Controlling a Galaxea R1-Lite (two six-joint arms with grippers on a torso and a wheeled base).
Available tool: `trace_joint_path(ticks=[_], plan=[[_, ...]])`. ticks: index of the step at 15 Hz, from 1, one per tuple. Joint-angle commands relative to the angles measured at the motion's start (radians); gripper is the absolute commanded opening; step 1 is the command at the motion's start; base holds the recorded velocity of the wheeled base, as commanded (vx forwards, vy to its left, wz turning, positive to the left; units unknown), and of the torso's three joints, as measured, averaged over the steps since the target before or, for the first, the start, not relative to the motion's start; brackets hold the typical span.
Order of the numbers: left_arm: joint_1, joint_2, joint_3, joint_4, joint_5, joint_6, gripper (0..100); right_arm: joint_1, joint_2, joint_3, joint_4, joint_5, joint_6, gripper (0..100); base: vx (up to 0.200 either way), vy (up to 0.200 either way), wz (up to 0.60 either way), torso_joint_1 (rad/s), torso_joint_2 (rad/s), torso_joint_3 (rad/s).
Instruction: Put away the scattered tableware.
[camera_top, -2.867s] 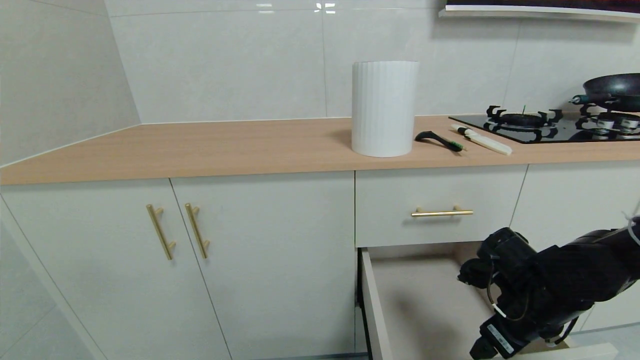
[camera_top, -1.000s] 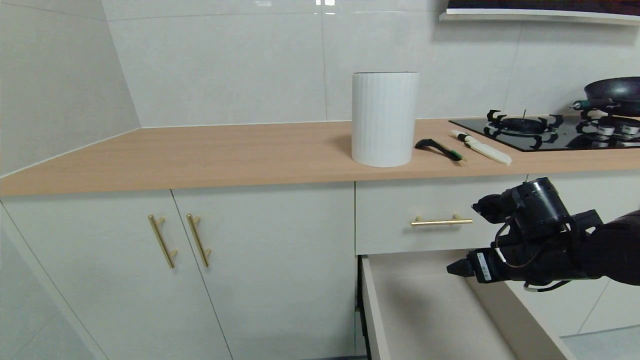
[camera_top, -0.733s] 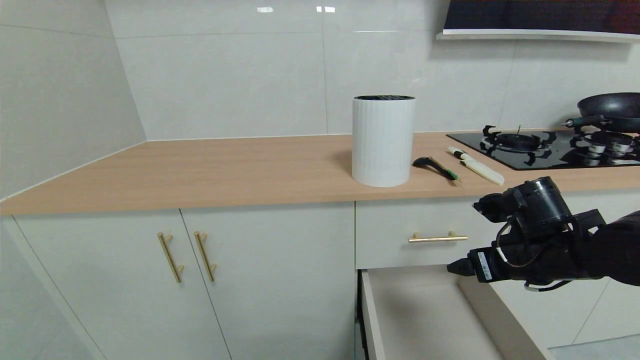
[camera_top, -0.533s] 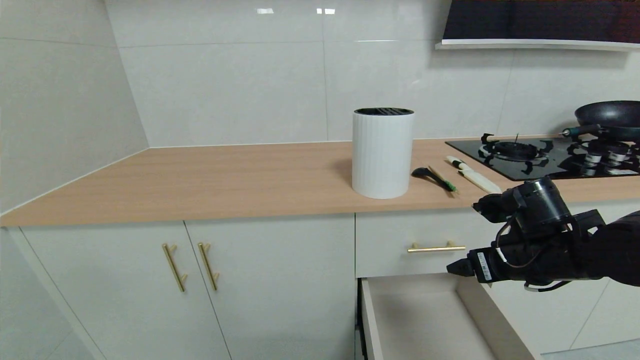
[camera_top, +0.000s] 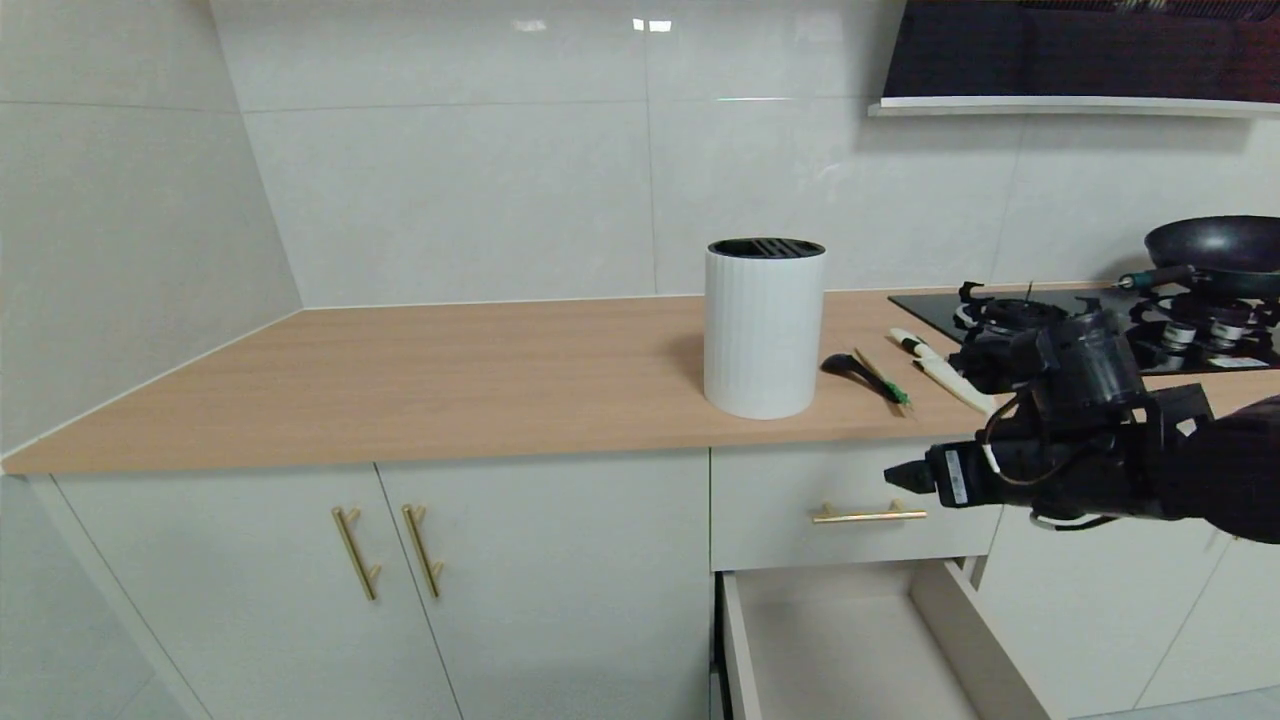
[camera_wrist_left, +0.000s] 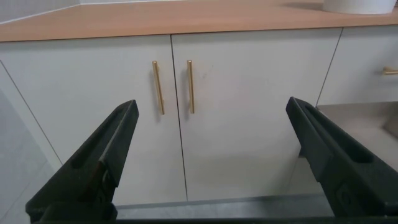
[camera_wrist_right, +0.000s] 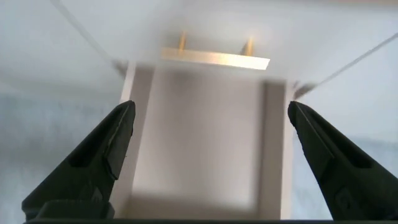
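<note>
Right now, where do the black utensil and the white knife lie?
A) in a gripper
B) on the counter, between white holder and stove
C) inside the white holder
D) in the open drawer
B: black utensil and white knife lie flat on the counter, between white holder and stove.

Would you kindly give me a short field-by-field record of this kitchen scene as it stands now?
Worktop: wooden counter with a white ribbed holder standing upright on it.
Loose tableware: dark-headed utensil and white knife lying flat between the holder and the hob.
Drawers: upper drawer closed; lower drawer open.
Right gripper: open, holding nothing, over the open drawer.
Left gripper: open, holding nothing, facing the cabinet doors.
</note>
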Motion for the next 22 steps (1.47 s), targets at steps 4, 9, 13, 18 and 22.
trace_joint_path(ticks=[4,9,13,18,22], plan=[[0.001,0.0,0.0,0.0,0.0,0.0,100,-0.057,0.085,-0.457,0.298,-0.006,0.002,100,0.0,0.0,0.0,0.0,0.0,0.0],[0.0,0.0,0.0,0.0,0.0,0.0,100,-0.106,0.305,-0.716,0.36,-0.003,0.01,100,0.0,0.0,0.0,0.0,0.0,0.0],[0.0,0.0,0.0,0.0,0.0,0.0,100,-0.124,0.364,-0.745,0.357,0.0,0.012,100,0.0,0.0,0.0,0.0,0.0,0.0],[0.0,0.0,0.0,0.0,0.0,0.0,100,-0.132,0.438,-0.778,0.355,-0.011,0.01,100,0.0,0.0,0.0,0.0,0.0,0.0],[0.0,0.0,0.0,0.0,0.0,0.0,100,-0.132,0.461,-0.794,0.361,-0.018,0.01,100,0.0,0.0,0.0,0.0,0.0,0.0]])
